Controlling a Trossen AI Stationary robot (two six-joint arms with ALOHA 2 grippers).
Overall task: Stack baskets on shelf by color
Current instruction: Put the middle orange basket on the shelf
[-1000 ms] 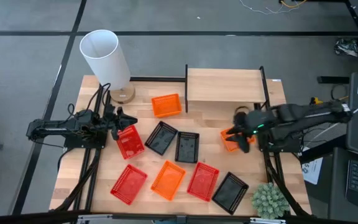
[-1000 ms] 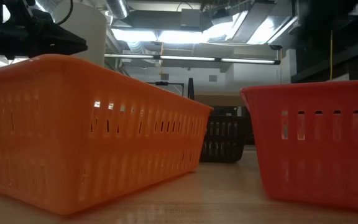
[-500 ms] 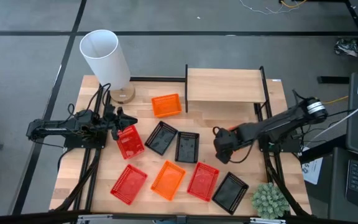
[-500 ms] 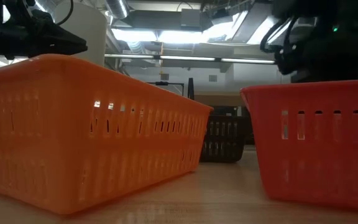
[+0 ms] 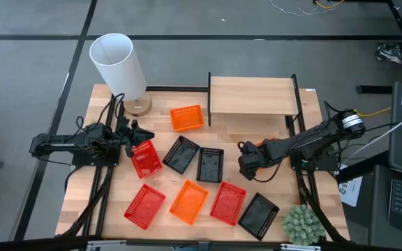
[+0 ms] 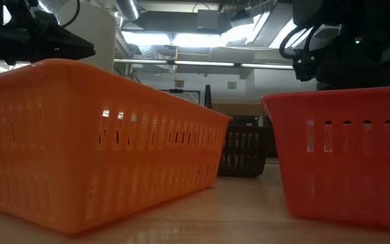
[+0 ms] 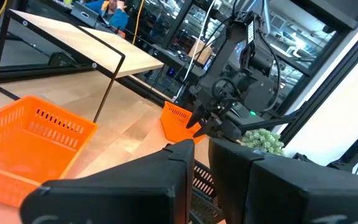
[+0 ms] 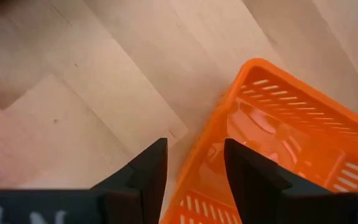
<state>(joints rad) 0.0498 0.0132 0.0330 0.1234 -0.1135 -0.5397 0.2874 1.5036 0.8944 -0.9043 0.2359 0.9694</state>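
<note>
Orange plastic mesh basket (image 8: 291,137), rectangular and shallow, sits at the right gripper (image 8: 194,168), on the light-wood bench (image 8: 73,81) in front of the shelf's right end. The 2 fingers (image 8: 145,174) stand astride its wall near 1 corner. They are not yet closed on that thin wall, and the left wrist view shows the basket resting on the bench. Once it is lifted, a small bite at a corner could let it swing or slip out and drop onto the black mesh basket (image 5: 210,164) or the red mesh basket (image 5: 227,202) nearby. Its open side faces the wrist and its long axis slants away from the fingers, both ends level. The arm hides how that axis lies relative to the raised light-wood shelf (image 5: 251,95), so a skewed landing seems possible. Across the bench, the left gripper (image 5: 132,136) waits beside another red mesh basket (image 5: 146,159), its fingers nearly together.
</note>
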